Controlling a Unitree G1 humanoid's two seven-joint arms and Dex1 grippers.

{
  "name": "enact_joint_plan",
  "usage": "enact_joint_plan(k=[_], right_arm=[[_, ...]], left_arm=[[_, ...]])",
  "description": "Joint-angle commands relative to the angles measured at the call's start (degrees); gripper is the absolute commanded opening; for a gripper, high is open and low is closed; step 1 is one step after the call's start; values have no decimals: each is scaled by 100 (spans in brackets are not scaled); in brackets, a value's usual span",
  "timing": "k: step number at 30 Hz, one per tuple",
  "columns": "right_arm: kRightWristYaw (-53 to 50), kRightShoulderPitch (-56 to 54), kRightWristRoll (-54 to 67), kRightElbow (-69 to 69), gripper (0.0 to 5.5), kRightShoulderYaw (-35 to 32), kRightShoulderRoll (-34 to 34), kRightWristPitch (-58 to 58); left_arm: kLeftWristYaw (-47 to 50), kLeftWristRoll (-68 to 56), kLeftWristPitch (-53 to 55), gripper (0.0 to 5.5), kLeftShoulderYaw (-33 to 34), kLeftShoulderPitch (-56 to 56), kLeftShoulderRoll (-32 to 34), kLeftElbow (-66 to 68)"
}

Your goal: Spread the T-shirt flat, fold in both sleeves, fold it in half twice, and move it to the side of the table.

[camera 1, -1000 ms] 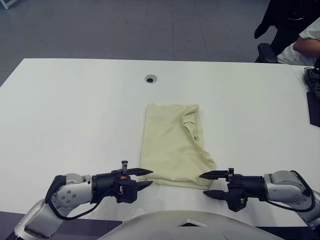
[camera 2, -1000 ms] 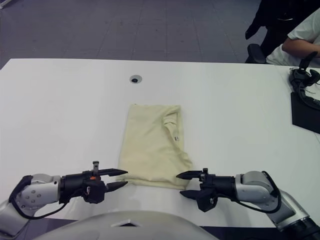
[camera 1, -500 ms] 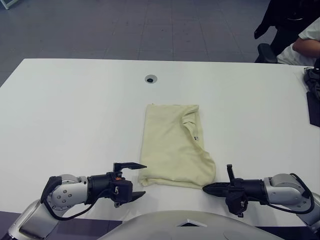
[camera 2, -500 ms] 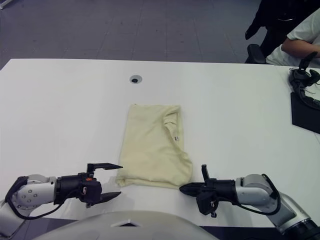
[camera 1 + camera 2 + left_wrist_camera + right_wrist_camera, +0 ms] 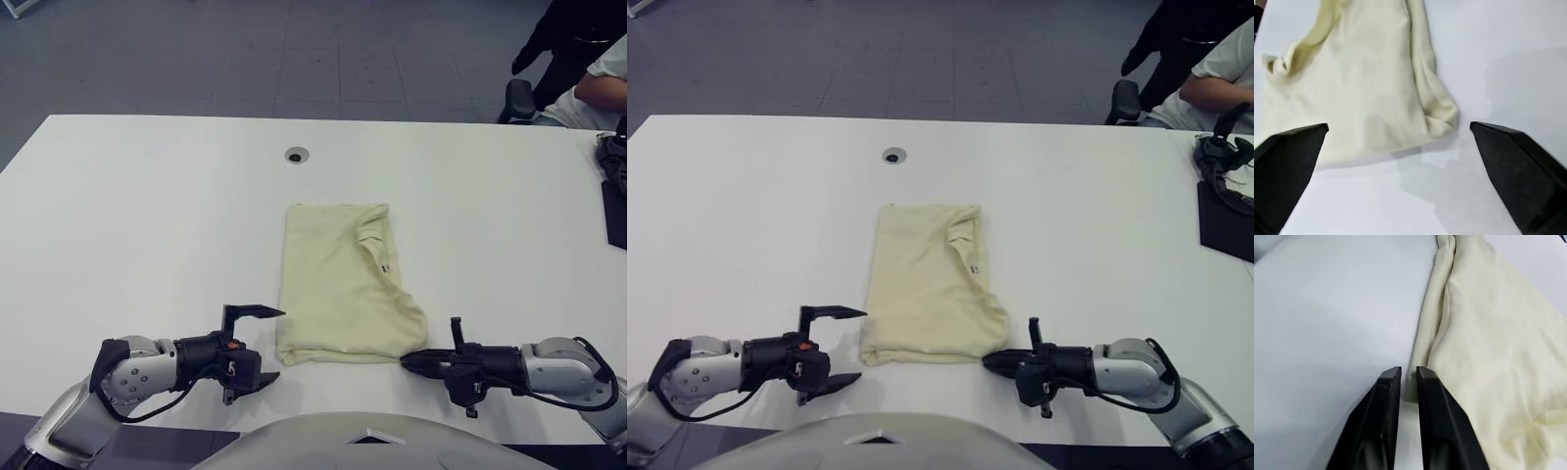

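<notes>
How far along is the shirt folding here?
Done: the pale yellow cloth T-shirt lies as a narrow strip, sleeves tucked in. In hand: the left tool, open, and the right tool, shut, sit at its near corners. Left, apparently: both half-folds and moving it to the side of the white table.

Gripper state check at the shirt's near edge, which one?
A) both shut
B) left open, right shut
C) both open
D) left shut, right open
B: the left gripper has its fingers spread wide by the near left corner of the T-shirt, while the right gripper has its fingers nearly together at the near right corner.
</notes>
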Motion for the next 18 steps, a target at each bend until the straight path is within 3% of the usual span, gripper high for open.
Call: enact_joint_plan(k=[1, 8, 18], right_arm=[[6, -69, -118, -1, 123, -89, -10, -56], [-90, -11, -59, -125, 229, -196, 41, -95], [-207, -35, 28, -104, 388, -421, 39, -122]], left_arm=[[237, 993, -198, 540, -346, -201, -44, 572], [410, 1250, -449, 419, -670, -232, -50, 638], [384, 1105, -396, 232, -638, -13, 93, 580]])
